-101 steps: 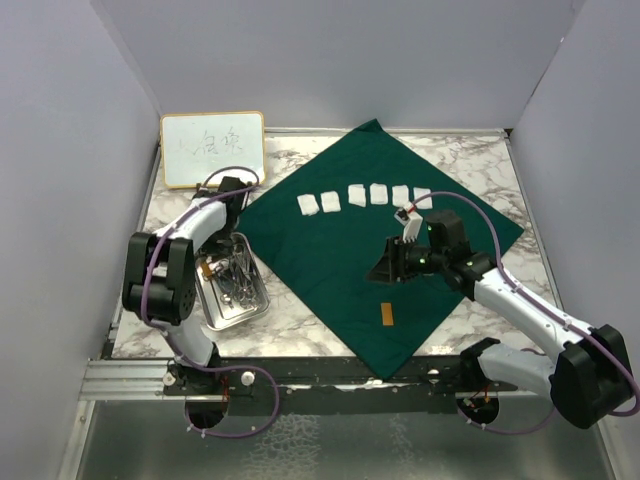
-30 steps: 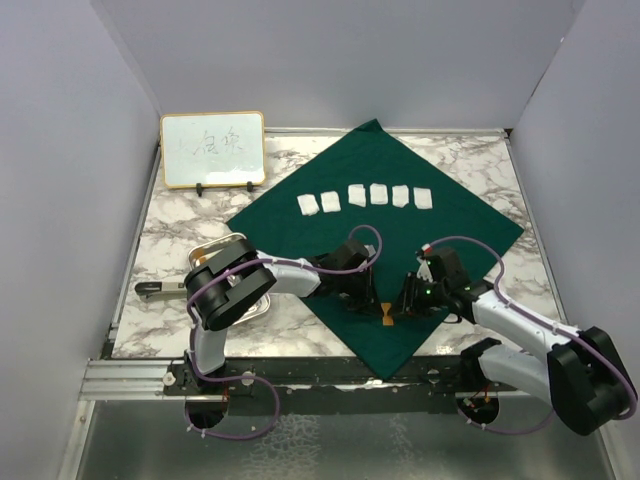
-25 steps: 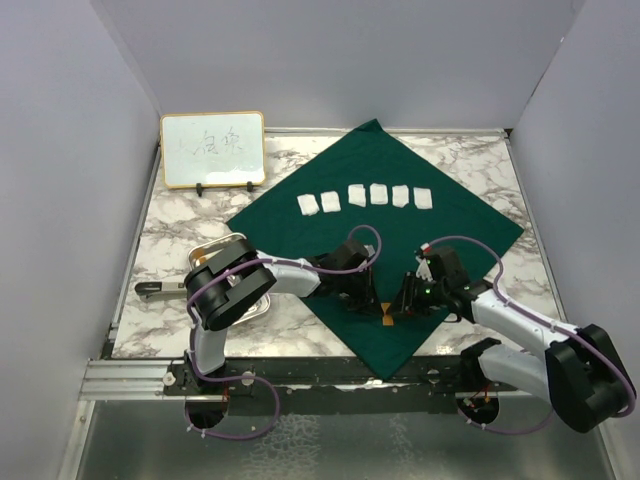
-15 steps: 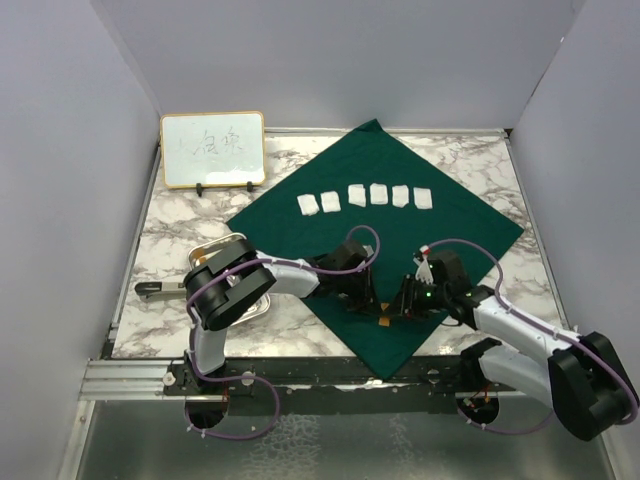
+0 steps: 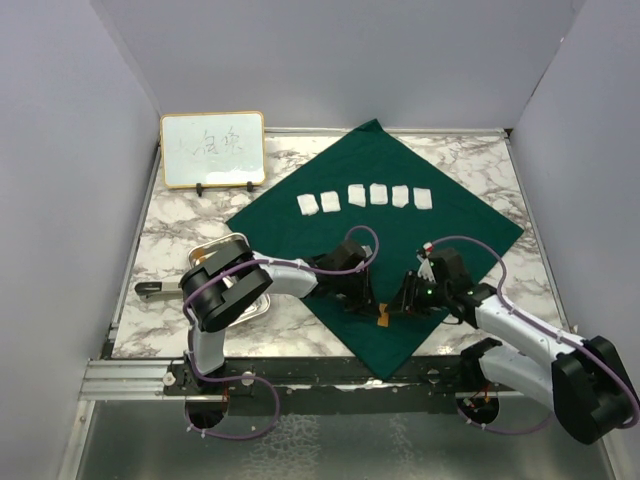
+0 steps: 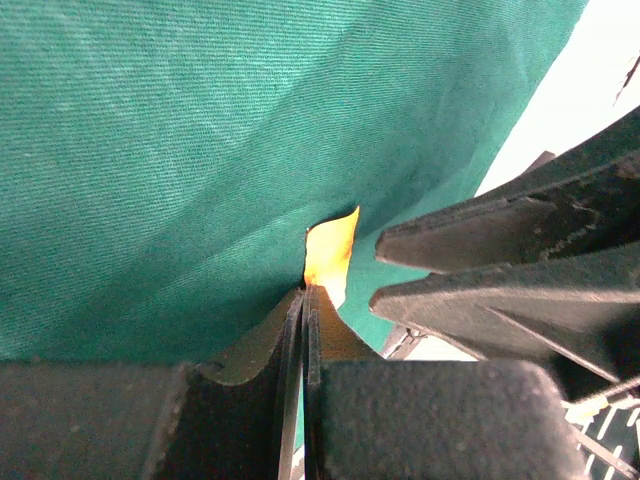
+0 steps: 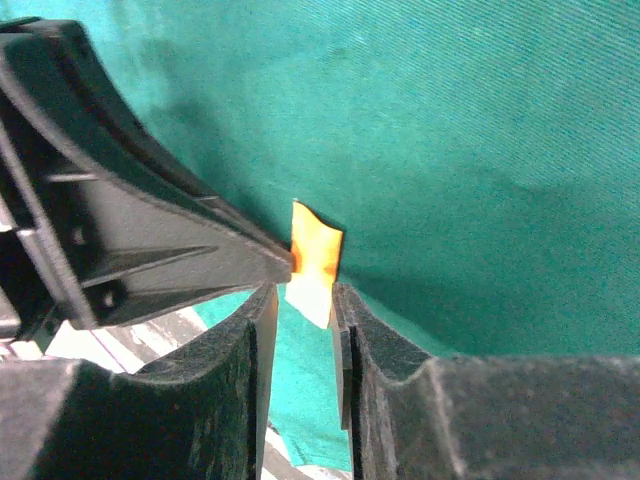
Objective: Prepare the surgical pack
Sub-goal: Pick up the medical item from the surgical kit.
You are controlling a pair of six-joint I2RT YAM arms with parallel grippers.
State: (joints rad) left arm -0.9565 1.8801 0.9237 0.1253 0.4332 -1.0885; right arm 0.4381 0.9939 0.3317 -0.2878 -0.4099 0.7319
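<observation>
Steel tray (image 5: 212, 246) at 8 o'clock on the marble table (image 5: 470, 160). The green drape (image 5: 420, 230) lies spread as a diamond at centre, with six gauze squares (image 5: 379, 194) in a row toward 12 o'clock. Near its 6 o'clock corner the left gripper (image 6: 304, 300) is clenched on an orange strip (image 6: 330, 255). The right gripper (image 7: 303, 300) straddles the strip with its fingers parted; whether it pinches cannot be told.

Wood-framed whiteboard (image 5: 212, 149) stands on marble table (image 5: 170, 235), far-left corner.

Orange tag (image 7: 318, 255), green drape (image 7: 480, 130), right gripper (image 7: 301, 305) astride
</observation>
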